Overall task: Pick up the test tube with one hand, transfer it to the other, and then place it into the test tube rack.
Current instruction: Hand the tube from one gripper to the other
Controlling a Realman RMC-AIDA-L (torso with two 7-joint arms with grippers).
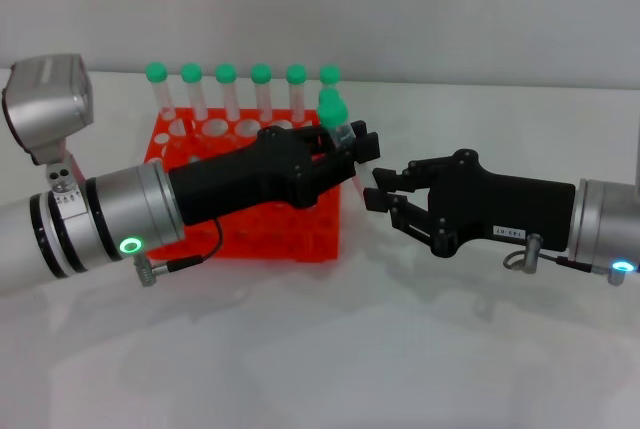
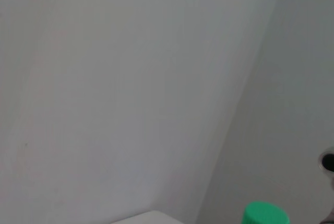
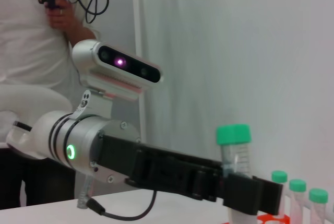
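Test tube (image 1: 334,114) upright in my left gripper (image 1: 350,154) – clear plastic, green cap; right gripper (image 1: 385,187) still gripping its lower end. Orange-red rack (image 1: 300,234) holds six capped tubes (image 1: 243,89).

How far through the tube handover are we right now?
Nearly done: the handover is not yet complete. The left claw grips the test tube, cap up, clearly seen in the right wrist view. In hand: it holds the tube over the right edge of the test tube rack. The right claw still grips the tube's lower end. Left: open the right claw, lower the tube into a free hole and release.
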